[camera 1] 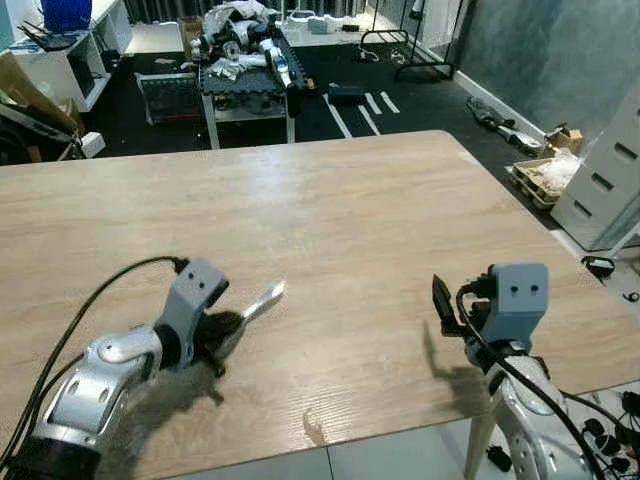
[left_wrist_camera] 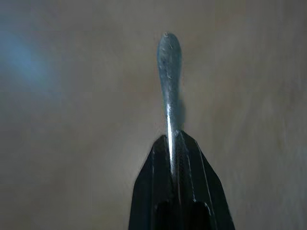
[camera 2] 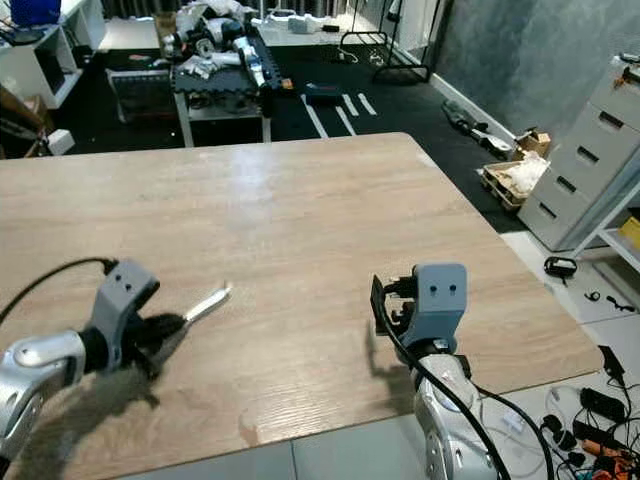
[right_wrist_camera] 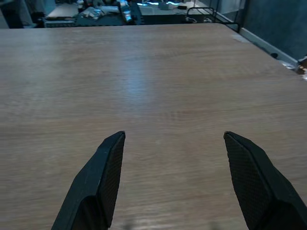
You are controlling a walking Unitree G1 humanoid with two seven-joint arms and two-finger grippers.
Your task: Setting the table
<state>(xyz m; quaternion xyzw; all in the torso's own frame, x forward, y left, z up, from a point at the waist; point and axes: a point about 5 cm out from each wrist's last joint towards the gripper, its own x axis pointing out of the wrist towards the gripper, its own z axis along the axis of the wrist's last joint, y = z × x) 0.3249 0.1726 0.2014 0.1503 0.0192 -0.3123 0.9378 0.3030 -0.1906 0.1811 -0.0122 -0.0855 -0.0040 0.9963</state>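
My left gripper (camera 1: 228, 335) clamps one end of a metal utensil (camera 1: 258, 303), held low over the table (camera 1: 350, 210), while my right gripper (right_wrist_camera: 170, 179) waits wide apart, empty, near the table's front edge.

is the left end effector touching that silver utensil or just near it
Touching. In the left wrist view, the left end effector has both black fingers closed around the silver utensil, whose end sticks out beyond the fingertips.

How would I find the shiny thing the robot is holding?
Look at the big wooden table, then its near left side, where the left gripper is. Its black jaws are shut on a slim silver utensil, the one gleaming metal piece over the bare wood.
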